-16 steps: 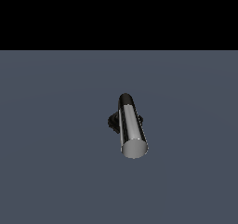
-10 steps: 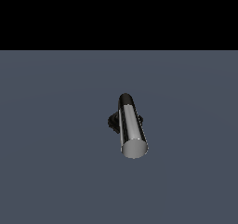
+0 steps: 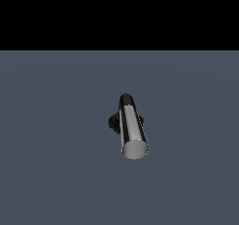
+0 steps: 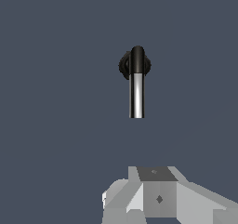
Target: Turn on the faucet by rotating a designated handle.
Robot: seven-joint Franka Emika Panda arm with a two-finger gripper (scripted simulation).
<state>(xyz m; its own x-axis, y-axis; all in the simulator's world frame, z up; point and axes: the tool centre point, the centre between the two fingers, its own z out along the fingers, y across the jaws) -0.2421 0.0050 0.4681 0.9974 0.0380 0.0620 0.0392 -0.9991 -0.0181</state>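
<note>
The faucet (image 3: 114,122) stands on the grey floor in the middle of the exterior view. Its chrome handle (image 3: 130,126) is a smooth bar that points toward the camera and shows its flat round end. The black base peeks out behind the bar. In the wrist view the faucet's black base (image 4: 124,65) and the handle (image 4: 136,95) show from above. My white and grey gripper (image 4: 155,174) shows there, well apart from the handle's free end and touching nothing. Its jaws are not clear enough to read. The gripper does not show in the exterior view.
A flat grey floor (image 3: 56,172) surrounds the faucet. A black band (image 3: 119,14) fills the upper part of the exterior view. No other objects show.
</note>
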